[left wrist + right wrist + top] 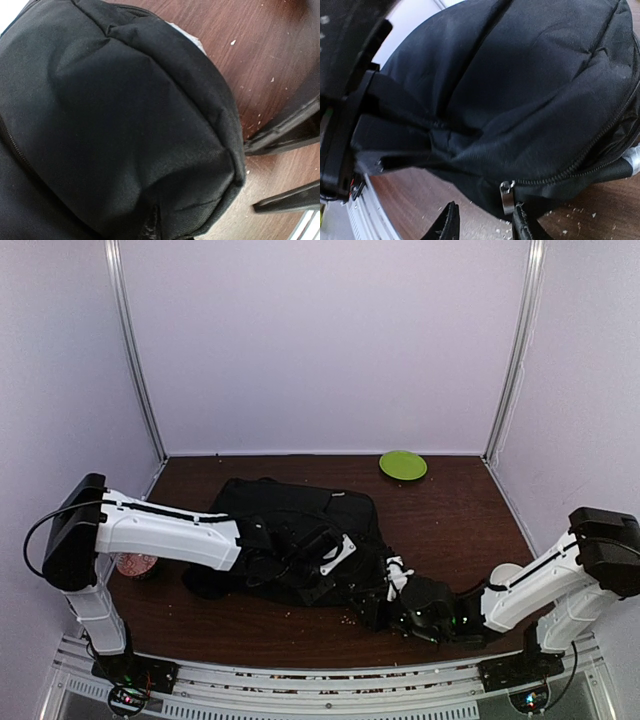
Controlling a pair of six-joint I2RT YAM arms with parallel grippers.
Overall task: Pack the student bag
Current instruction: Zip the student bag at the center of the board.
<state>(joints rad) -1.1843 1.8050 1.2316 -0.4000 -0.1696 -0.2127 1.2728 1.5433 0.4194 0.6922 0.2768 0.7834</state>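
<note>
Top view: bag (290,530) lies slumped mid-table (450,520), between the two arms, small pale label showing on its far side. Green plate (403,464) at the far edge, well apart from the bag. A reddish round thing (137,564) sits half under the left arm, too hidden to name. Only this view gives the layout. Left gripper (295,545) is sunk in the bag's middle, black on black, its fingers impossible to pick out. Right gripper (392,592) sits low at the bag's near right corner. Right wrist view alone gives the detail there: both fingertips (451,220) stand apart with nothing between them, and the metal zip pull (507,196) hangs just above the right-hand tip, perhaps touching it. The zip runs up and right from the pull, with a scrap of silvery lining (632,161) at the frame edge. At the left edge a fold of bag is drawn taut to black hardware, cut off and unidentifiable. Left wrist view is nearly all black fabric, with bare table and pale crumbs at right. Two dark bars (282,132) cross its right edge, either straps or fingers. The left gripper is closed; whether it pinches fabric cannot be told.
</note>
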